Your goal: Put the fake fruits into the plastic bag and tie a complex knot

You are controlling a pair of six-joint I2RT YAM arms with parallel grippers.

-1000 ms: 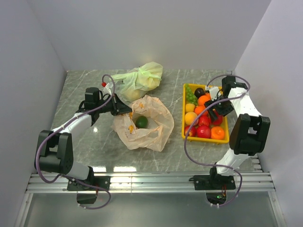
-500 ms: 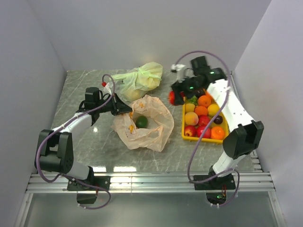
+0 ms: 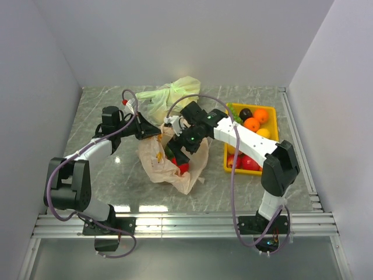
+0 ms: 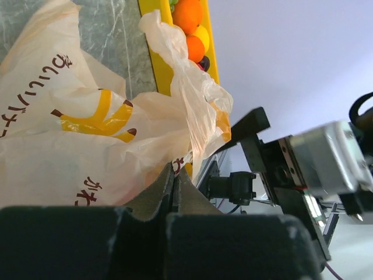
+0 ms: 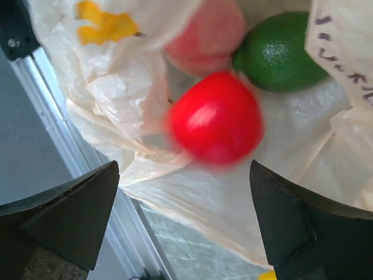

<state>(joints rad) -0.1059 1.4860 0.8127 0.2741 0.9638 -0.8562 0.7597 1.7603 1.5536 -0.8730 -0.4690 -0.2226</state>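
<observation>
Along the near edge of the table (image 3: 105,192) sit both arm bases, left arm on the left. Just beyond, toward the table's middle, lies the peach-orange bag (image 3: 154,163), mouth up and partly open.

The left claw (image 4: 173,175) is clenched on the bag's rim on the side facing the left edge. It seems to lift that rim so the mouth stays open for loading.

The right arm reaches across from the right edge, and the right claw (image 5: 182,175) hangs over the bag's mouth. It is released, fingers spread wide with nothing between them. Directly beneath it a red apple (image 5: 215,116) shows inside the bag, blurred, probably dropping free. Beside the apple rest a green lime (image 5: 280,52) and a pink fruit (image 5: 207,32), half hidden under a fold of plastic.

Farther right, near the right edge, a yellow tray (image 3: 226,156) holds more fruits (image 3: 253,123): oranges, a lemon, red pieces, a dark one and something green. Loading looks far from finished, and the handles are not yet tied.

At the far edge, behind the bag, sits a pale green knotted bag (image 3: 175,93), apart from the work.
</observation>
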